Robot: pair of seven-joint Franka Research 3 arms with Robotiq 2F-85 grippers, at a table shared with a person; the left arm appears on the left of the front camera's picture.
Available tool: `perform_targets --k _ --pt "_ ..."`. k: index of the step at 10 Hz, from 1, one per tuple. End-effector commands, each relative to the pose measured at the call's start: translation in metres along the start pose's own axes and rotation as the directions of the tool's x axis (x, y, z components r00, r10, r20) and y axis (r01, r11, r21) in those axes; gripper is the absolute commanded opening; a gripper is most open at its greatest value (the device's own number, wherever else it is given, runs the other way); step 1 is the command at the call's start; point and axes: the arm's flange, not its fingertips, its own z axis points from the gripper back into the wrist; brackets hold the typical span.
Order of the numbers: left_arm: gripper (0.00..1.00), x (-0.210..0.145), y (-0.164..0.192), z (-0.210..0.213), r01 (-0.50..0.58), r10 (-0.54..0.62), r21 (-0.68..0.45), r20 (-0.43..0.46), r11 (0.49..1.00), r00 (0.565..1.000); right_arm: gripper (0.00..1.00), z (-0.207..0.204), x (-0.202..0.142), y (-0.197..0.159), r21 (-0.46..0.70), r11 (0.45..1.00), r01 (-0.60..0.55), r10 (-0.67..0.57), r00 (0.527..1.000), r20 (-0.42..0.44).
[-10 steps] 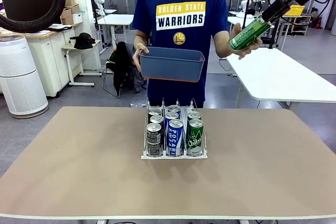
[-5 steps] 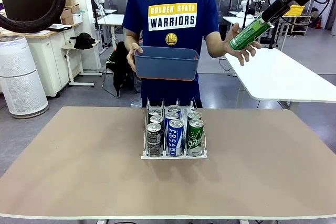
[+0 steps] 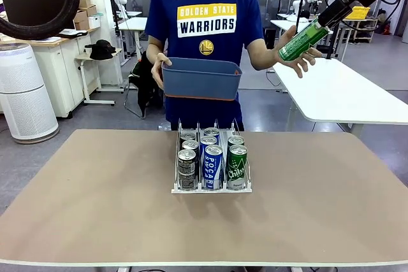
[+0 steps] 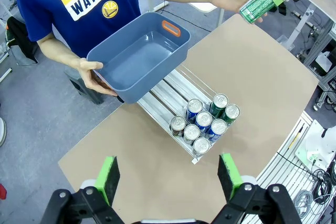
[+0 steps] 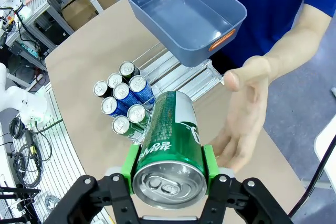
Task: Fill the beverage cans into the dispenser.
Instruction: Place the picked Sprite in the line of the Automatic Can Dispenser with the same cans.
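The brown surface carries the dispenser at its centre, with the person standing at the far edge behind it. The person holds an empty blue-grey bin in one hand, raised above and behind the dispenser; the bin has orange handle openings. The dispenser is a white three-lane rack with thin wire dividers, and eight beverage cans stand upright toward its front: dark grey ones in the picture-left lane, blue-and-white ones in the middle, green ones on the right. The rear part of each lane shows bare rails in the left wrist view. The right hand is clenched on a green can, its green pads pressed to both sides near the silver top, the can tilted high over the far right corner, well apart from the dispenser. The person's other hand is spread open just beneath that can. The left hand is released, pads wide apart, high above the surface with nothing between them.
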Motion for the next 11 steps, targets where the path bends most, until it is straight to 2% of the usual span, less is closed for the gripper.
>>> perform_targets --k 1,5,6,9,11 --pt "1.0 -0.002 0.002 0.001 0.008 -0.008 0.002 -0.003 1.0 1.0 0.0 0.001 0.0 0.001 -0.002 1.0 -0.002 0.002 1.0 0.002" --pt "1.0 -0.002 0.002 0.001 0.008 -0.008 0.002 -0.003 1.0 1.0 0.0 0.001 0.0 0.001 -0.002 1.0 -0.002 0.002 1.0 0.002" --pt "1.0 -0.002 0.002 0.001 0.008 -0.008 0.002 -0.003 1.0 1.0 0.58 0.0 0.0 0.0 0.0 1.0 0.0 0.0 1.0 0.0" --pt "1.0 -0.002 0.002 0.001 0.008 -0.008 0.002 -0.003 1.0 1.0 0.58 0.004 -0.025 0.043 0.011 0.984 0.179 -0.18 0.982 0.05" --pt "1.0 -0.002 0.002 0.001 0.008 -0.008 0.002 -0.003 1.0 1.0 0.58 0.005 -0.048 0.076 0.008 0.966 0.257 -0.257 0.966 0.0"
